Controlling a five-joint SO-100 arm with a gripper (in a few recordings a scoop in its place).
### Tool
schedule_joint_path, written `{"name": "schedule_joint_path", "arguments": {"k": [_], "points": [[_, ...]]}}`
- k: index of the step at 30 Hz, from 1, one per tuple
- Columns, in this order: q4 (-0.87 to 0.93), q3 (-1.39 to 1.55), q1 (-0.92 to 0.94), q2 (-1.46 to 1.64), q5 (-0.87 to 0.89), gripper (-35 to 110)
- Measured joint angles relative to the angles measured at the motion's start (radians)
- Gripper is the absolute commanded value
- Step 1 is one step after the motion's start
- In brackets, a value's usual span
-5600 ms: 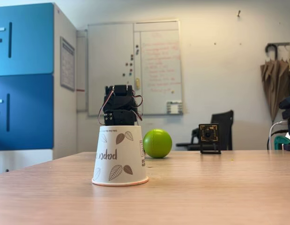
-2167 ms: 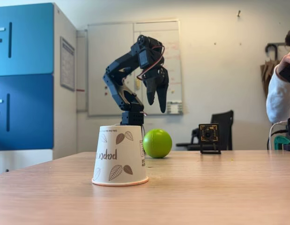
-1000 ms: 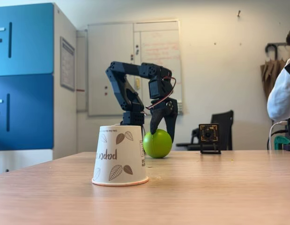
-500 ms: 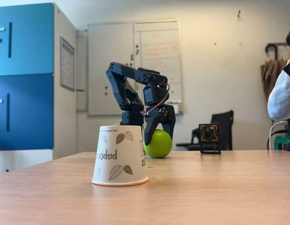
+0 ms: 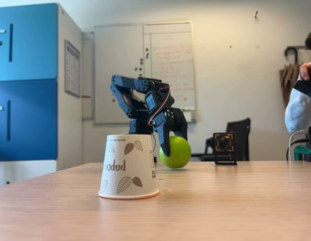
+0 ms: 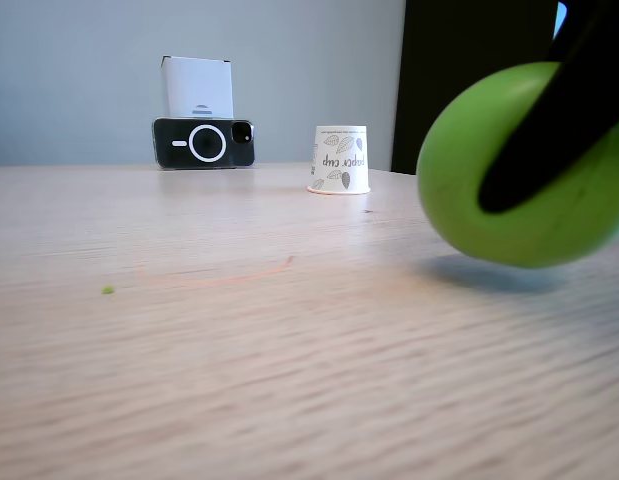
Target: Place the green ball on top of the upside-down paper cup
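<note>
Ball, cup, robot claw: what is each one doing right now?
Ball: gripped, lifted just off the table.
Cup: upside down on the table, nothing on top.
Gripper: jaws closed around the ball.
Phone: propped on its side behind the cup.

An office or meeting room is shown: a whiteboard [image 5: 169,70] with notes is fixed on the wall, blue cabinets [image 5: 25,80] are placed beside it, and an office chair [image 5: 239,131] is seen behind the wooden counter [image 5: 220,201].

Two low tabletop cameras facing each other, sharing the paper cup [image 5: 128,166]
</note>
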Motion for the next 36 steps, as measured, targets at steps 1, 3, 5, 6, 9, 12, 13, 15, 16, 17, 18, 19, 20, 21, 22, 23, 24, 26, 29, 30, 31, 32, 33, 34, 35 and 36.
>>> {"name": "schedule_joint_path", "arguments": {"k": [1,3,5,6,9,12,13,15,16,17,18,19,20,21,22,23,24,26,29,30,31,32,33,34,35,36], "points": [[0.0,-0.02,0.009,0.002,0.0,15],[0.0,-0.071,0.043,0.009,-0.008,15],[0.0,-0.126,0.083,0.011,-0.011,15],[0.0,-0.153,0.097,0.014,-0.011,15],[-0.017,-0.244,0.16,0.017,-0.014,15],[-0.052,-0.348,0.224,0.002,-0.014,15],[-0.064,-0.387,0.249,-0.015,-0.014,15],[-0.1,-0.465,0.304,-0.06,-0.014,15],[-0.11,-0.508,0.325,-0.089,-0.014,15],[-0.118,-0.554,0.345,-0.126,-0.014,15],[-0.121,-0.606,0.36,-0.167,-0.014,15],[-0.121,-0.658,0.374,-0.209,-0.014,15],[-0.127,-0.715,0.393,-0.258,-0.014,15],[-0.135,-0.775,0.408,-0.31,-0.014,15],[-0.144,-0.831,0.422,-0.362,-0.014,15],[-0.149,-0.887,0.431,-0.416,-0.014,15],[-0.149,-0.95,0.434,-0.472,-0.014,15],[-0.149,-1.081,0.436,-0.595,-0.014,15],[-0.15,-1.29,0.439,-0.784,-0.014,16],[-0.15,-1.359,0.442,-0.844,-0.014,16],[-0.15,-1.422,0.443,-0.9,-0.014,16],[-0.15,-1.486,0.445,-0.956,-0.014,16],[-0.15,-1.545,0.445,-1.006,-0.014,17],[-0.15,-1.595,0.445,-1.052,-0.014,17],[-0.153,-1.638,0.443,-1.092,-0.014,17],[-0.155,-1.672,0.446,-1.131,-0.009,17]]}}
